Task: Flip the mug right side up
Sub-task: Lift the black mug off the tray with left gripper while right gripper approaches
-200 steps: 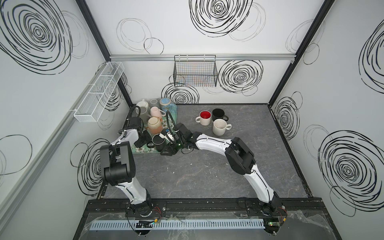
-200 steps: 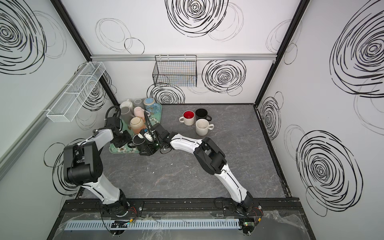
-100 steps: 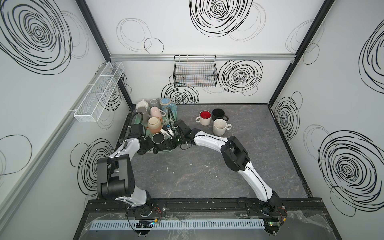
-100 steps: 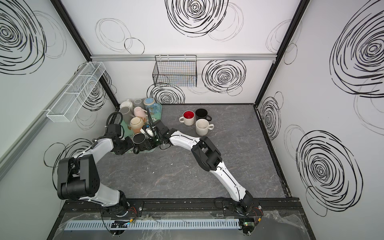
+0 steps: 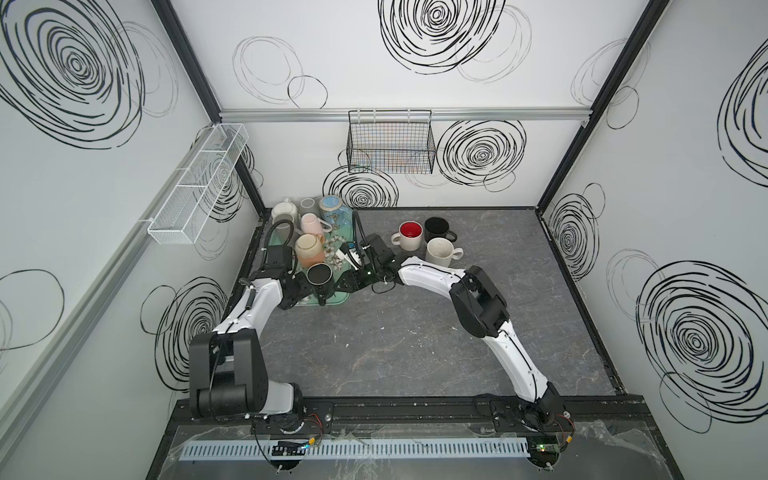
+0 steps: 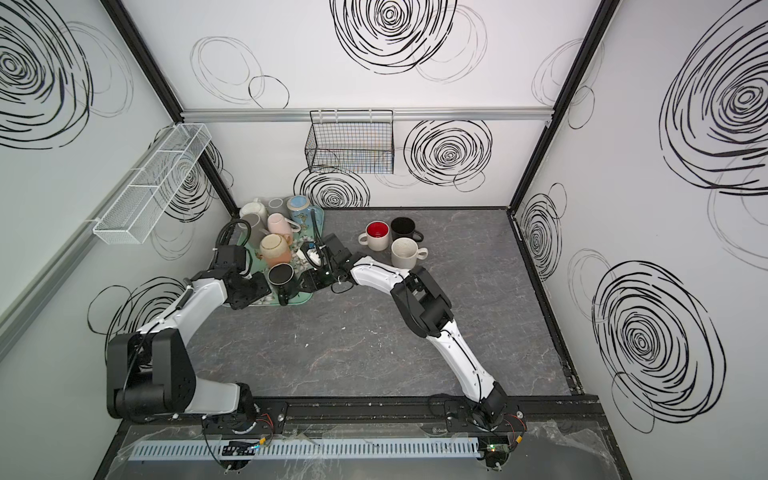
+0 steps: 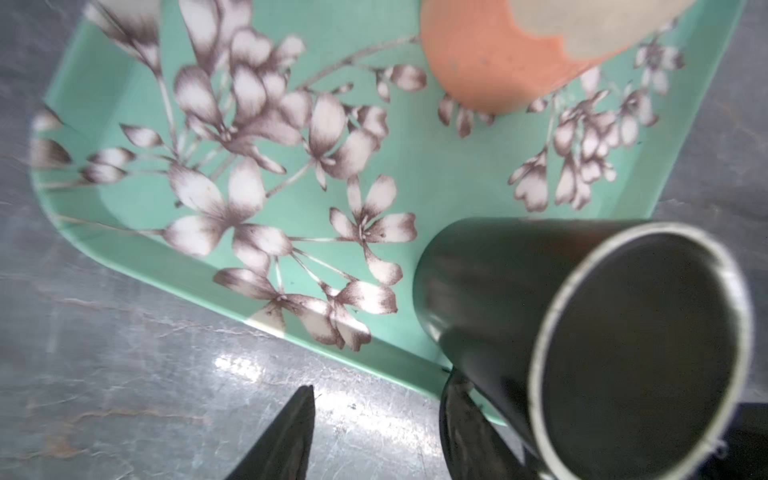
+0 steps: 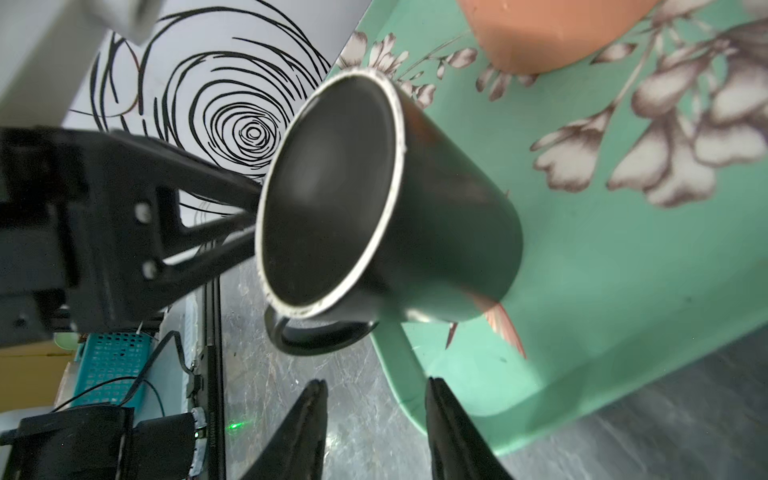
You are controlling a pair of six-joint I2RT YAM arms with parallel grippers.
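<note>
The black mug (image 5: 319, 275) (image 6: 280, 275) stands upright with its mouth up on the front right corner of the green flowered tray (image 5: 341, 297) (image 7: 415, 174). Its handle (image 8: 320, 338) sticks out past the tray's edge. My left gripper (image 5: 302, 291) (image 7: 380, 388) is open, low over the table, with the mug (image 7: 582, 332) beside one finger and nothing between the fingers. My right gripper (image 5: 347, 283) (image 8: 376, 382) is open too, just short of the handle on the mug's other side. Only the tray's rim (image 8: 409, 374) and table lie under its gap.
Several more mugs crowd the tray's back, the nearest a peach and cream one (image 5: 309, 249). Three upright mugs stand on the table to the right: red-lined (image 5: 409, 235), black (image 5: 437, 227), speckled cream (image 5: 440, 251). A wire basket (image 5: 390, 145) hangs on the back wall.
The left arm has lifted a little and its gripper has drawn back toward the tray's front edge, jaws a little wider. The right gripper has moved across and slightly down. The mug stays upright.
</note>
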